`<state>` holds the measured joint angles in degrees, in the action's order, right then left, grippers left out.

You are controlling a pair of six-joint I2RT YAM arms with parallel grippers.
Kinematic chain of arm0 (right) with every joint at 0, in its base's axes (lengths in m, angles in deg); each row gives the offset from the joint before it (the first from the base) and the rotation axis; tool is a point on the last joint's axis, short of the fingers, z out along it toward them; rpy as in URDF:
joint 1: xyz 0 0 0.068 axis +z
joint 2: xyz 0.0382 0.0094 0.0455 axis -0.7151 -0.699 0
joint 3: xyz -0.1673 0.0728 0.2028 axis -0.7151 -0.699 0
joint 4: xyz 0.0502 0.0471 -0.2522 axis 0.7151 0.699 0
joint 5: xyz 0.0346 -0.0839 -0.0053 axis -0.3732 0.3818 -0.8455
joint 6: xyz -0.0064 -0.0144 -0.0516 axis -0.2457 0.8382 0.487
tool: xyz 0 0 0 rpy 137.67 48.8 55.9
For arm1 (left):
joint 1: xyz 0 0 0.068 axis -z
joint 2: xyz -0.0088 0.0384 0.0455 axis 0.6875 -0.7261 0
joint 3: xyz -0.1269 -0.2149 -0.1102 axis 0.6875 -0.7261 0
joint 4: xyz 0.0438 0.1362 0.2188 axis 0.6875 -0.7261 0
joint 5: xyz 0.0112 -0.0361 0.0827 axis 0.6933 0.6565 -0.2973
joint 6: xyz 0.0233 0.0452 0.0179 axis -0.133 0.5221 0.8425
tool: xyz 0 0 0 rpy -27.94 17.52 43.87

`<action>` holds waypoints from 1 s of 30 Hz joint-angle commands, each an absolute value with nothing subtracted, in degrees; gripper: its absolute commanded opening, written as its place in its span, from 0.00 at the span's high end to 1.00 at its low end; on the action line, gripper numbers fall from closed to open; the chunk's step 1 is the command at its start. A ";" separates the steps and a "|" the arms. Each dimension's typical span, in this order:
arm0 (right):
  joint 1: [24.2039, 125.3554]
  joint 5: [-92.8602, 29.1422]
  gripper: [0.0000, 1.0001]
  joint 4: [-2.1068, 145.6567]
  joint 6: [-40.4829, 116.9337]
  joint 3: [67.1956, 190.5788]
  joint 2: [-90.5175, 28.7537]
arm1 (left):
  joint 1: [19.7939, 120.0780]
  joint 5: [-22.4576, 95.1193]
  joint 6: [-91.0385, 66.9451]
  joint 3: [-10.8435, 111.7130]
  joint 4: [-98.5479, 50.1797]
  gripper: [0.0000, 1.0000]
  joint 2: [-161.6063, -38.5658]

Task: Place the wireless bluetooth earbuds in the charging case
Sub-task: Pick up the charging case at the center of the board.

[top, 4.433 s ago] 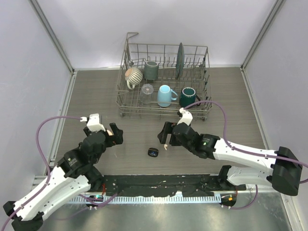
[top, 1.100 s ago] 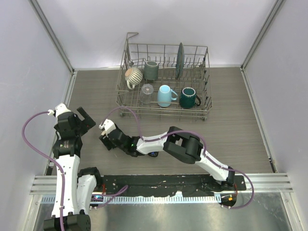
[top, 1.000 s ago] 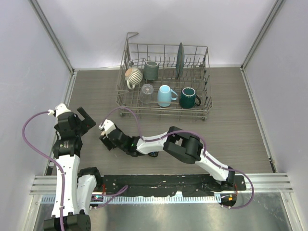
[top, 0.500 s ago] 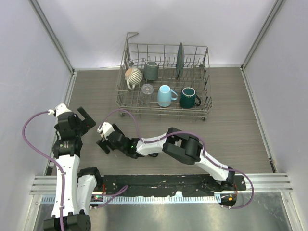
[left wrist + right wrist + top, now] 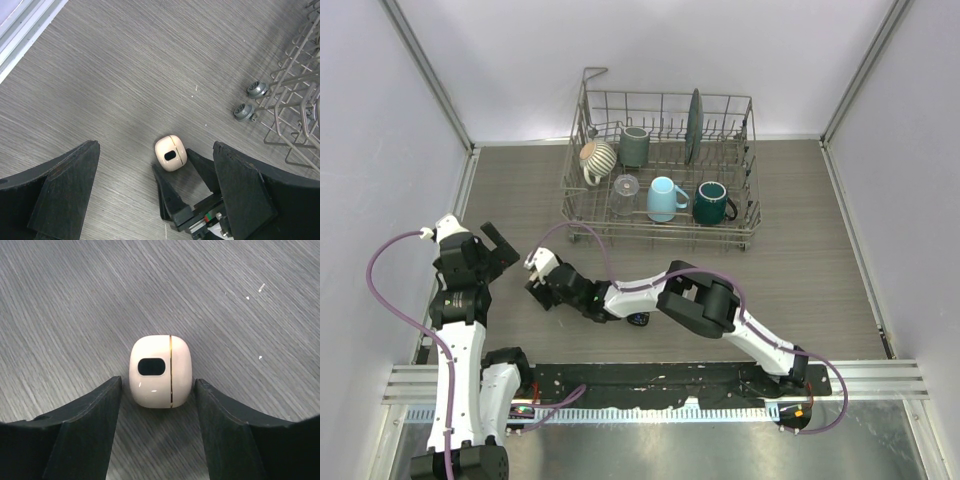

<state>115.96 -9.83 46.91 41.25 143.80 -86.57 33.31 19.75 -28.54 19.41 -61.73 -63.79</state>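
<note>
Landmark: dish rack [image 5: 665, 238], standing at the far middle of the table [image 5: 800, 260].
Charging case [image 5: 160, 371]: cream-pink and rounded, with a gold seam and a dark oval window. Its lid is closed. It lies flat on the table just in front of the dish rack's front-left corner, slightly to the left of it.
Right gripper [image 5: 158, 380]: reached across to that same corner with its jaws parted. The case sits between the fingertips. A slim gap shows on one side and a narrower one on the other, so nothing is clamped.
Left gripper [image 5: 155, 145]: left of the dish rack's front-left corner, well apart from the rack. Its jaws are spread wide and hold nothing.
Small dark object [image 5: 638, 320]: in front of the dish rack's front rail, partly under the right arm.
Rack contents: a blue mug [image 5: 663, 198], a dark green mug [image 5: 713, 202] and an upright plate [image 5: 694, 125].
</note>
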 commanded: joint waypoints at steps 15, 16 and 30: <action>115.61 -13.23 0.86 40.16 36.43 123.60 -71.83 | 33.42 21.30 -28.42 21.16 -59.69 0.00 -63.88; 115.70 -13.75 0.90 38.24 36.08 121.74 -69.97 | 33.42 21.48 -28.50 21.07 -59.43 0.00 -63.97; 116.05 -20.70 0.99 35.23 36.77 97.57 -36.56 | 33.42 36.57 -31.83 19.75 -53.72 0.00 -63.00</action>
<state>115.80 -17.87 38.36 35.08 102.05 -44.23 33.31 27.38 -29.09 19.41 -59.72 -63.97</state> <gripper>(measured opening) 0.528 0.996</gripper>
